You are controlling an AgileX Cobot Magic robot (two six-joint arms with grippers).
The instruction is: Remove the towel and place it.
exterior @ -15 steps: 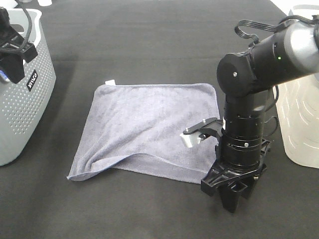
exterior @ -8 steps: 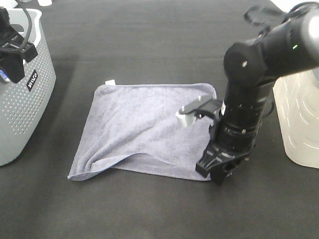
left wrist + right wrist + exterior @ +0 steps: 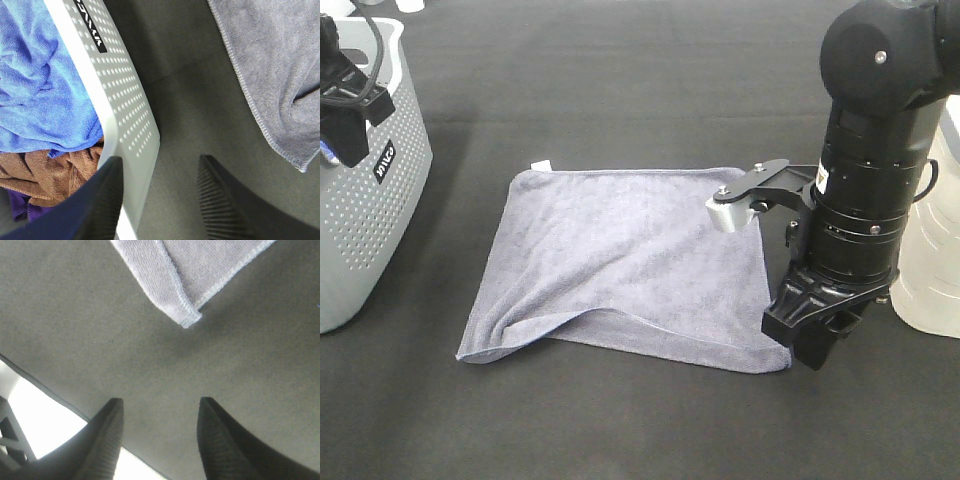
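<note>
Black tabletop (image 3: 620, 60) all round, and your towel (image 3: 620, 250) lies spread out on it mid-table, white tag (image 3: 540, 165) at its far left corner and a rumpled ridge along its near left side, apart from the grey basket (image 3: 380, 200) on the left. Your right gripper (image 3: 160, 405) points down just off the towel's near right corner, jaws apart with only bare table between them, nothing held. Your left gripper (image 3: 160, 161) hangs over the basket's wall, jaws apart and empty too, with a blue cloth (image 3: 40, 75) and a brown cloth (image 3: 45, 175) inside the basket.
</note>
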